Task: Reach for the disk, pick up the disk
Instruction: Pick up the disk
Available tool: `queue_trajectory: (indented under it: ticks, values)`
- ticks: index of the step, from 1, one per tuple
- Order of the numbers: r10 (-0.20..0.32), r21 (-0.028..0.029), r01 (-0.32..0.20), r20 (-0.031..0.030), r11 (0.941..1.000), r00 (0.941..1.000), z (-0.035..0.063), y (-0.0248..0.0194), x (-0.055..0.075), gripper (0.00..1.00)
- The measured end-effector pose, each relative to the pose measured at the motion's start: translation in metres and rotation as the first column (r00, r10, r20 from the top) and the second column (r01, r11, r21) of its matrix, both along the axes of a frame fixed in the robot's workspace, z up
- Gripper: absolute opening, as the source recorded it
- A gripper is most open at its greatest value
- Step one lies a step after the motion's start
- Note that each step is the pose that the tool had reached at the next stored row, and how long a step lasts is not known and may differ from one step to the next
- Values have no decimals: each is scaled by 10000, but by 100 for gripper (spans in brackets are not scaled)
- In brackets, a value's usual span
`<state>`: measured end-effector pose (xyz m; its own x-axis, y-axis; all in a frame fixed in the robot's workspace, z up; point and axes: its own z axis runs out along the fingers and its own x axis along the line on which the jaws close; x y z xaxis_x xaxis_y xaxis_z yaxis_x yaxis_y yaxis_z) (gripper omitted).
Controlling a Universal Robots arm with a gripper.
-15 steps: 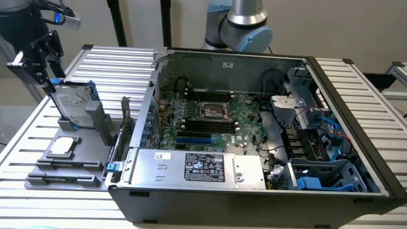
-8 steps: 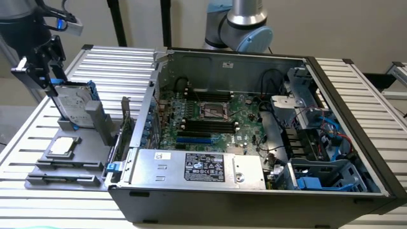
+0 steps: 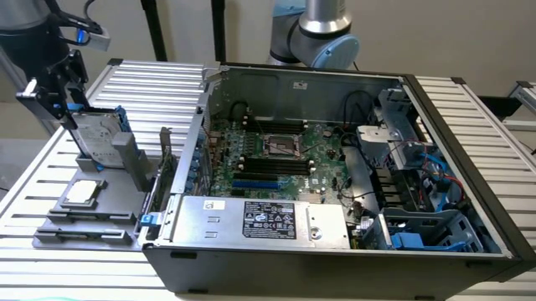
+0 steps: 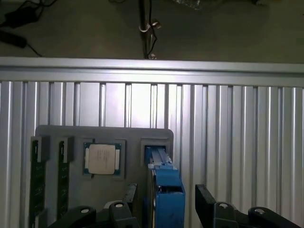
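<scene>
disk stands on edge in a slot of the grey holder tray at the exterior view's left, on the ribbed metal table. a silver chip lies flat in the tray. to the right is an open computer case, with a pale wall behind. the tool hangs over the disk, jaws wide apart either side of its blue rail, clamping nothing.

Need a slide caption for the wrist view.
Open gripper straddles the upright disk in its grey holder, not yet gripping; CPU chip alongside.
</scene>
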<state>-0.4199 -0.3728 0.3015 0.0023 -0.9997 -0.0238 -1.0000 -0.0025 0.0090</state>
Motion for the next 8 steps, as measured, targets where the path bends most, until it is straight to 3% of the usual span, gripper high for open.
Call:
queue_trajectory:
  ticks: [8]
  values:
    - [-5,0,5,-3,10000,10000,-29,0,0,60]
